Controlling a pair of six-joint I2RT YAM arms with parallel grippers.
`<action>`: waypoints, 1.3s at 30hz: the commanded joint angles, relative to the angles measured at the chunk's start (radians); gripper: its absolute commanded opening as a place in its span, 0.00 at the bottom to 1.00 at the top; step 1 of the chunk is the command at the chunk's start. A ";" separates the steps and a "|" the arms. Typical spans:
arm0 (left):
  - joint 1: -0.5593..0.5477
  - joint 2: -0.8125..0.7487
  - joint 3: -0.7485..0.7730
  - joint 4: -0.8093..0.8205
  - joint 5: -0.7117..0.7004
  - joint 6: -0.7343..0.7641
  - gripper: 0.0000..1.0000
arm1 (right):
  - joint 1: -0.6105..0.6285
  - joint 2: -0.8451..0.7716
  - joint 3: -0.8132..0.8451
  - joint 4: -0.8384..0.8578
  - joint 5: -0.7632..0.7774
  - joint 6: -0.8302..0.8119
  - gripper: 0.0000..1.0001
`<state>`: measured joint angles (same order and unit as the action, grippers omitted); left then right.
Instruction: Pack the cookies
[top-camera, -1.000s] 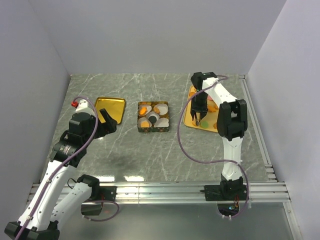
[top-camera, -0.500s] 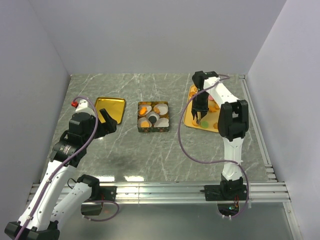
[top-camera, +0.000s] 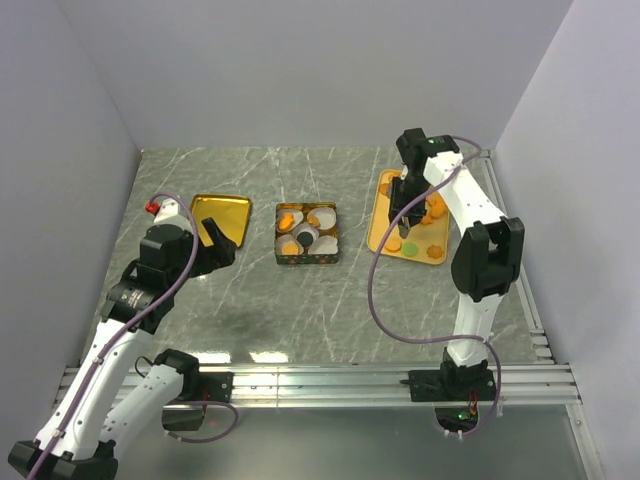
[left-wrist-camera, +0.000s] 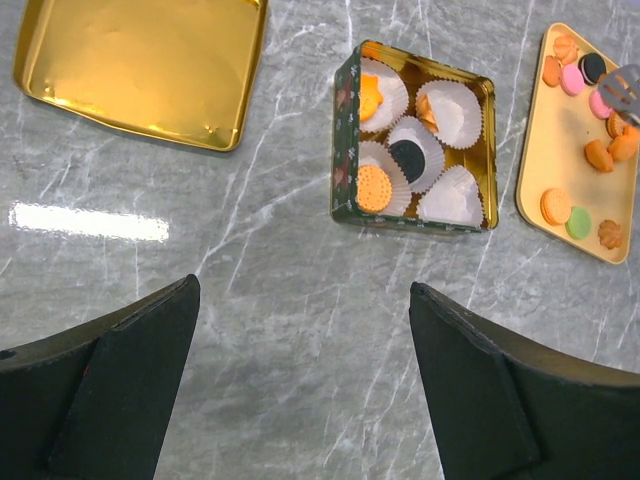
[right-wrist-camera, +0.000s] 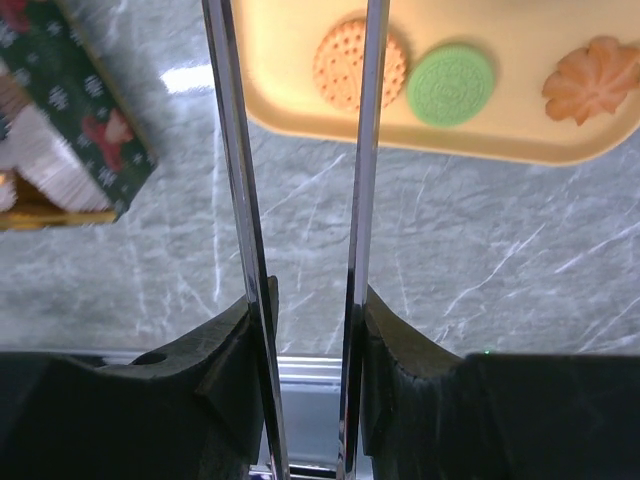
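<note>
Several cookies (left-wrist-camera: 556, 206) lie on the orange tray (left-wrist-camera: 530, 190) at the right: orange, pink, green and dark ones. In the right wrist view a round orange cookie (right-wrist-camera: 335, 65), a green one (right-wrist-camera: 450, 85) and a flower-shaped one (right-wrist-camera: 590, 80) rest on that tray (right-wrist-camera: 520, 135). My right gripper (top-camera: 403, 222) hangs over the tray with two long metal blades (right-wrist-camera: 225, 150) set a narrow gap apart. Their tips run out of the wrist view, so a hold does not show. The green tin (left-wrist-camera: 415, 140) holds white paper cups, some with cookies (left-wrist-camera: 374, 187). My left gripper (left-wrist-camera: 303, 285) stands wide open over bare marble.
A gold lid (top-camera: 222, 212) lies left of the tin (top-camera: 307, 234), just behind my left gripper (top-camera: 218, 243). The tin's patterned corner (right-wrist-camera: 80, 130) shows left of the right blades. Grey walls close in on three sides, and a metal rail runs along the near edge.
My right arm has swung its elbow to the right and the gripper has shifted slightly toward the back over the tray, its blades a touch closer together. The left arm has not moved.
</note>
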<state>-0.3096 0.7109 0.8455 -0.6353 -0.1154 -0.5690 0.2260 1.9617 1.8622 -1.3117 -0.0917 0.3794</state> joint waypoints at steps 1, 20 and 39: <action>-0.014 -0.002 0.000 0.028 0.016 0.006 0.92 | -0.004 -0.111 -0.035 0.003 -0.049 0.022 0.35; -0.082 0.012 0.003 0.025 0.011 0.001 0.91 | 0.170 -0.400 -0.254 0.104 -0.152 0.148 0.35; -0.111 0.015 0.003 0.019 -0.004 -0.005 0.91 | 0.440 -0.340 -0.340 0.242 -0.181 0.274 0.35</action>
<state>-0.4152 0.7307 0.8455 -0.6357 -0.1108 -0.5694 0.6449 1.6024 1.5314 -1.1152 -0.2749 0.6323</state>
